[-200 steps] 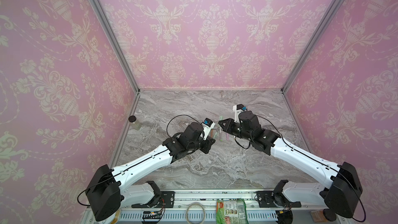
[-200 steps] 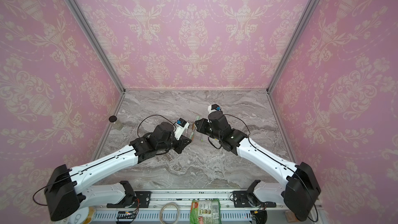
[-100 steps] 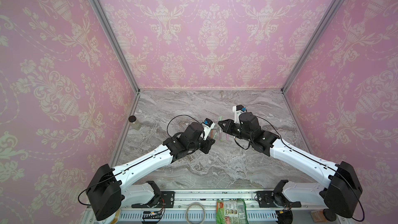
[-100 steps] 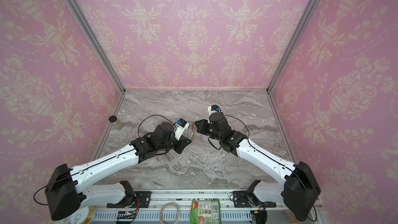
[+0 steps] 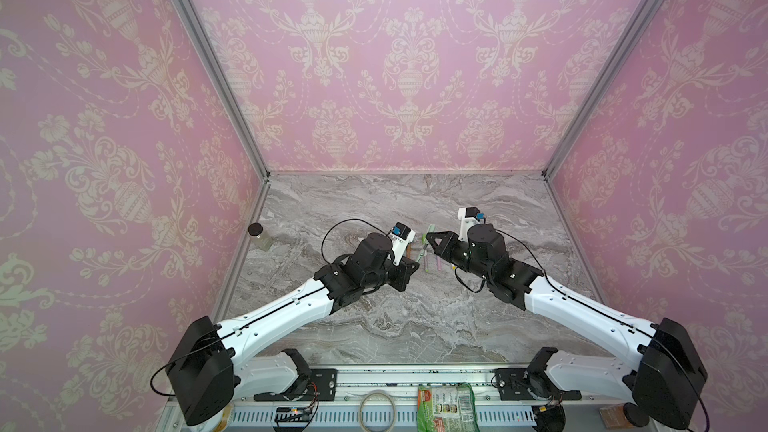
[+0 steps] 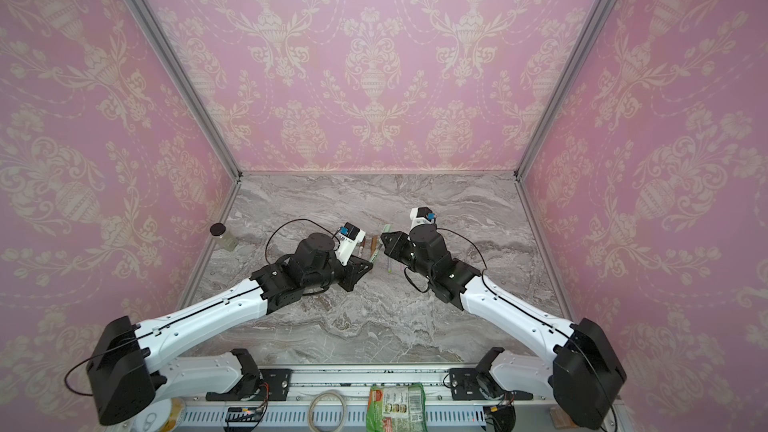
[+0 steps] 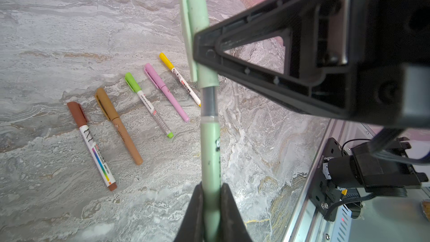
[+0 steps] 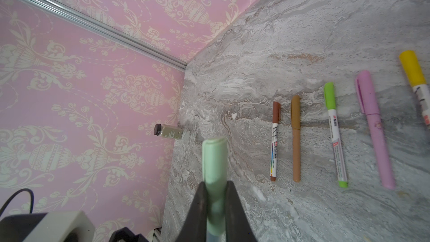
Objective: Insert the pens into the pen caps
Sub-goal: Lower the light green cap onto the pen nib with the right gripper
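Pen (image 7: pixel 210 150): hanging over the worktop's (image 5: pixel 374 209) middle, tip sitting partway inside the cap (image 7: pixel 197 19).
Left gripper (image 7: pixel 210 190): squeezing the pen's barrel.
Right gripper (image 8: pixel 215 189): squeezing the cap.
Other pens (image 7: pixel 121 131): lying capped in a row.

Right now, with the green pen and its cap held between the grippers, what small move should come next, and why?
Probably push pen and cap together along their shared line. The left gripper grips the pen, the right gripper the cap, and a grey neck shows between them, so the cap seems not fully seated.
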You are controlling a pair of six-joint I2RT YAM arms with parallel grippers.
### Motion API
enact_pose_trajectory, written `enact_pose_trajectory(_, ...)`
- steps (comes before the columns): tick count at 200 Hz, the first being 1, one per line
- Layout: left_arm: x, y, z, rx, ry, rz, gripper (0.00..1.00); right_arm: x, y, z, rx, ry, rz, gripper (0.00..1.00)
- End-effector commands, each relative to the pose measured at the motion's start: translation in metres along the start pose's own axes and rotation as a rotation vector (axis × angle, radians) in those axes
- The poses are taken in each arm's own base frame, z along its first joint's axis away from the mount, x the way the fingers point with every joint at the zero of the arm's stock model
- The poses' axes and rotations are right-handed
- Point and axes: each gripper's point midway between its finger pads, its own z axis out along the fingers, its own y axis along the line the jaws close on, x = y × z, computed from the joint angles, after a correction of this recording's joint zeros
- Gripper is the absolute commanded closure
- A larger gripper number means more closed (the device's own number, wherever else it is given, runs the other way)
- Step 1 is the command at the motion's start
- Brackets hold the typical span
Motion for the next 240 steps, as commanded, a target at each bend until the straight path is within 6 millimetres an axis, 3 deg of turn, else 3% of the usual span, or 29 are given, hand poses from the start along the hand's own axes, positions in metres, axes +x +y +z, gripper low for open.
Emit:
enact_pose_trajectory(1, -0.079, -0.032, -0.022, 0.097, -0.277, 0.058, 1.0, 0.052, -0.021, 0.009, 0.057, 0.213, 0.003, 1.0)
enact_pose_trajectory(50, -0.086, -0.02, -0.019, 0.049, -0.312, 0.07, 1.0, 0.083, -0.016, 0.011, 0.01, 0.379, -0.013, 1.0)
enact_pose_trajectory(82, -0.101, -0.008, -0.017, 0.032, -0.345, 0.061, 1.0, 0.1, -0.018, 0.006, 0.01, 0.459, -0.045, 1.0)
enact_pose_trajectory(140, -0.128, 0.002, -0.02, 0.019, -0.39, 0.084, 1.0, 0.115, -0.029, 0.002, 0.035, 0.486, -0.052, 1.0)
enact_pose_trajectory(201, -0.145, 0.011, -0.027, -0.009, -0.427, 0.103, 1.0, 0.158, -0.028, 0.011, 0.039, 0.575, -0.066, 1.0)
enact_pose_trajectory(220, -0.148, 0.015, -0.029, -0.017, -0.432, 0.104, 1.0, 0.157, -0.028, 0.011, 0.049, 0.571, -0.075, 1.0)
enact_pose_trajectory(240, -0.142, 0.02, -0.028, -0.027, -0.414, 0.094, 1.0, 0.142, -0.02, 0.009, 0.055, 0.533, -0.132, 1.0)
